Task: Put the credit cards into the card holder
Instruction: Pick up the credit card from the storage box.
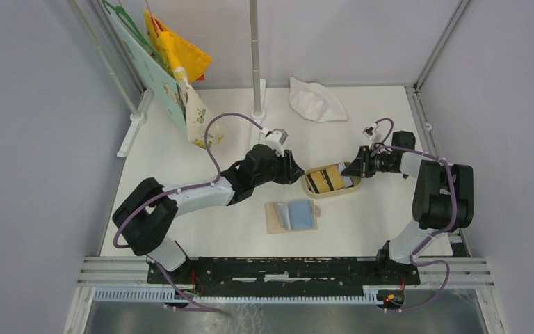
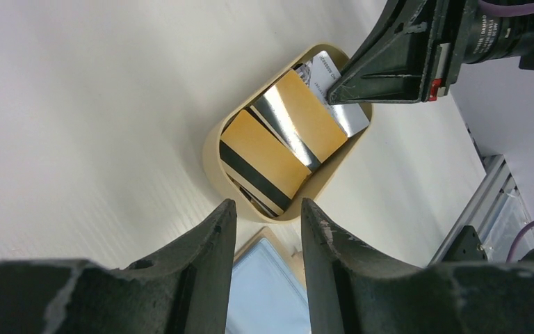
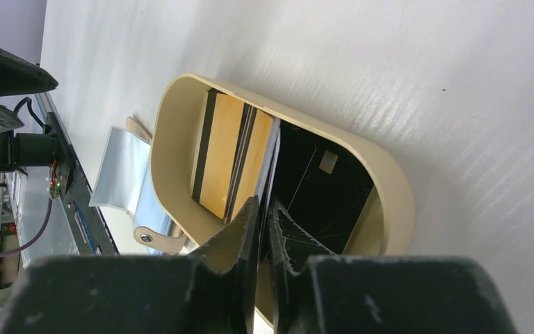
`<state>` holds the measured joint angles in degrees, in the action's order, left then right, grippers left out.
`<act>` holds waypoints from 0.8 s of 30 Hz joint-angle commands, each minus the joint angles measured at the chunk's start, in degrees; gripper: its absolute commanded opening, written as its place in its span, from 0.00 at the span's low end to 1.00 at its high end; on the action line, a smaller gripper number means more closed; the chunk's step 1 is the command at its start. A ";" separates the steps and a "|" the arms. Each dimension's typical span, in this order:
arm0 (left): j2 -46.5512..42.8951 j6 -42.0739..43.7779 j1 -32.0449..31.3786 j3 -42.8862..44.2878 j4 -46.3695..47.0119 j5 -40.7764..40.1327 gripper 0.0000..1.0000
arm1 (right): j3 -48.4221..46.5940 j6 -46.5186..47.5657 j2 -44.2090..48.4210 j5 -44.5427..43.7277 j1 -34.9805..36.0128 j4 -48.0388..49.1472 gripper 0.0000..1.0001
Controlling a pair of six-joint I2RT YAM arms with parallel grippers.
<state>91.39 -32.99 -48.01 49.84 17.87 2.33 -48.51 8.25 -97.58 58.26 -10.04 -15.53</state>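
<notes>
Your right gripper [image 3: 263, 209] reaches into the tray [image 3: 389, 181] from its right end, jaws pinched nearly together on the edge of the grey card [image 2: 351, 115]. That is probably because this card pokes out past the orange cards [image 2: 278, 139] leaning on it. A black card [image 3: 320, 195] lies flat on the tray floor. Your left gripper [image 2: 268, 209] hovers open and empty at the tray's other end, likely placed to steady it. The holder [image 1: 292, 216] lies unfolded, blue lining up, just beside the tray on your near side, ready to receive.
</notes>
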 commanded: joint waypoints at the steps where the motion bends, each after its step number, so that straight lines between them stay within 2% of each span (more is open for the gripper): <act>1: -4.58 1.89 -0.11 -1.49 3.41 1.30 0.46 | 0.41 -0.51 1.11 1.45 -0.91 1.97 0.10; 6: -7.85 1.23 -0.08 -4.60 7.00 3.26 0.46 | 0.78 -0.14 3.72 -1.85 -1.58 2.65 0.00; 17: -22.60 2.23 -0.07 -14.27 14.96 1.77 0.49 | 1.00 2.61 12.71 -8.51 -2.35 3.22 0.00; 20: -26.88 2.23 -0.07 -16.90 17.14 0.95 0.57 | 1.22 3.53 15.92 -6.93 -2.35 3.76 0.00; 24: -28.78 3.15 -0.11 -17.21 14.95 1.59 0.65 | 2.64 4.48 20.75 1.04 -2.18 6.69 0.00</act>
<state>64.66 -32.91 -48.01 32.80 30.02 4.47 -46.96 10.68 -82.30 51.83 -12.12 -13.56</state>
